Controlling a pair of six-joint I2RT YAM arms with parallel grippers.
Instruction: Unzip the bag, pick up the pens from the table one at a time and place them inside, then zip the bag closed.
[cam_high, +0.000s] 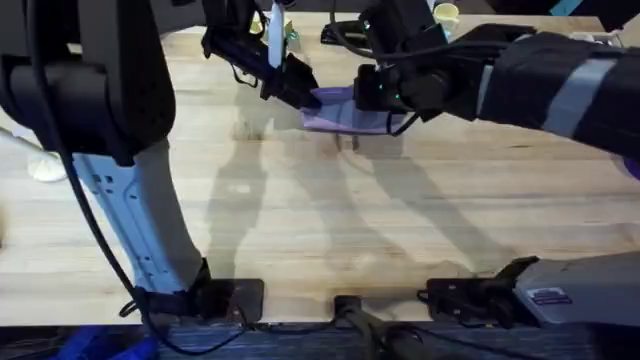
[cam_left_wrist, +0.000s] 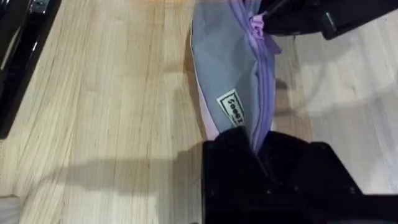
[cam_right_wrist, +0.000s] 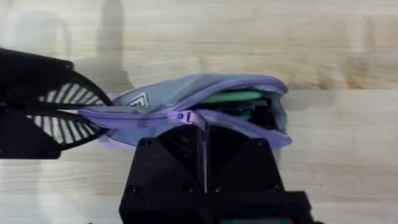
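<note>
We pin one end of the soft lavender fabric pouch (cam_high: 340, 112), far centre on the light wooden plank table (cam_high: 300, 220), with the left gripper (cam_left_wrist: 261, 146), jaws closed on fabric. Right gripper (cam_right_wrist: 202, 127) nips the zipper pull (cam_right_wrist: 185, 116), jaws near shut, half zipped; green pen (cam_right_wrist: 233, 98) inside.

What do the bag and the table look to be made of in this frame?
The bag: soft woven fabric, matte lavender; it sags and creases between the grippers, carries a small sewn label, and has a purple zipper, probably plastic or coated. The table: light wood, butcher-block style, judging by its parallel plank seams and grain; the mild sheen suggests a sealed finish, though that is uncertain.
</note>
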